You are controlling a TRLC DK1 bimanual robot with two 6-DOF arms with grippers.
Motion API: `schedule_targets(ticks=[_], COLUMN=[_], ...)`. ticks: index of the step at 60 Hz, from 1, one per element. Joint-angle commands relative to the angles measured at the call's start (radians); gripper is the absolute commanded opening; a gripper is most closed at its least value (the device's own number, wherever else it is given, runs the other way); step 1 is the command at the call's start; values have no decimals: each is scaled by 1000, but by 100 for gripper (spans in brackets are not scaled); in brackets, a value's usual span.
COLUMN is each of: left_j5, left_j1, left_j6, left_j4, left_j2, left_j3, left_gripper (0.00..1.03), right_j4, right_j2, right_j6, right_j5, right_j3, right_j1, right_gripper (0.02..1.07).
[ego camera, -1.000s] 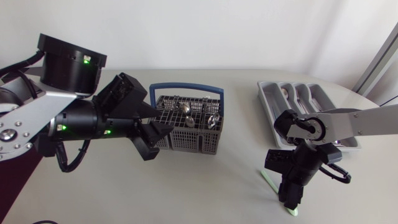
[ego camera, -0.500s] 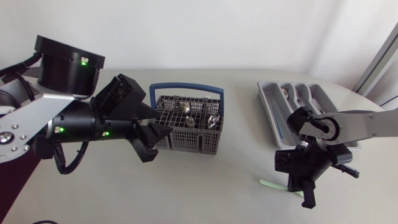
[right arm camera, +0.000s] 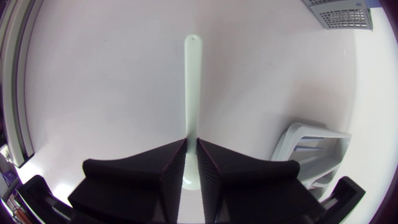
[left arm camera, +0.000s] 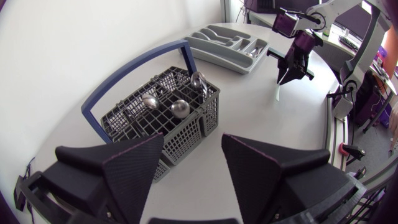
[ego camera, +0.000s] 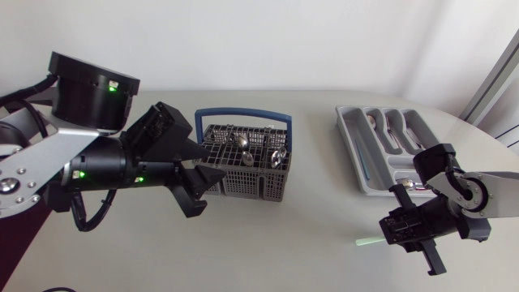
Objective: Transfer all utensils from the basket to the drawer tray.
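The pale green utensil is clamped by one end between the narrow-set fingers of the right gripper, over bare table in front of the drawer tray, toward its left side. Its free length points left. It looks like slim, smooth plastic, so I judge it light and stiff but slippery. Gripped at the very end, it could pivot or slide in the pads if swung fast. A hold closer to its middle would be steadier. What kind of utensil it is I cannot tell, because the gripped end is hidden between the fingers.

The tray lies far and right, with long compartments running near to far. Several already hold metal spoons, which are heavier and more apt to clatter than the plastic piece. Its raised wall stands between the utensil and the slots and must be cleared from above.

Well to the left is the grey wire basket, with its blue handle standing up over the far side. More spoons stand in it, bowls up. The left gripper hangs just beside the basket's near-left corner with its fingers spread wide and holding nothing. The handle and grid dividers would crowd any reach in.
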Motion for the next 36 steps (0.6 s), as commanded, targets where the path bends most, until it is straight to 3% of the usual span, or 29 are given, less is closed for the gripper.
schedule_targets(ticks=[1, 5, 8, 10, 15, 20, 28, 32, 36], left_j5=[5, 5, 5, 5, 5, 5, 5, 5, 5], left_j1=[-7, -7, -9, -12, -12, -13, -19, -21, -21], left_j6=[13, 11, 11, 10, 10, 10, 11, 13, 18], left_j4=[-10, -11, -11, -13, -16, -18, -25, -31, -31], left_j2=[-18, -18, -18, -18, -20, -23, -25, -25, -26], left_j3=[-21, -20, -20, -20, -18, -18, -20, -20, -21], left_gripper=[67, 67, 67, 67, 67, 67, 67, 67, 67], right_j4=[20, 48, 31, -70, -167, -411, -491, -528, -502], right_j2=[-37, -78, -83, -81, -67, 5, 64, 91, 91], right_j6=[-85, -74, 32, 89, 284, 468, 644, 659, 633], right_j5=[-6, -12, -9, -8, 11, -5, 1, -5, -8], right_j3=[-17, -17, 32, 86, 173, 293, 310, 297, 244], right_j1=[-10, -8, 2, 24, 78, 125, 133, 111, 64], right_gripper=[44, 56, 68, 69, 72, 72, 69, 61, 61])
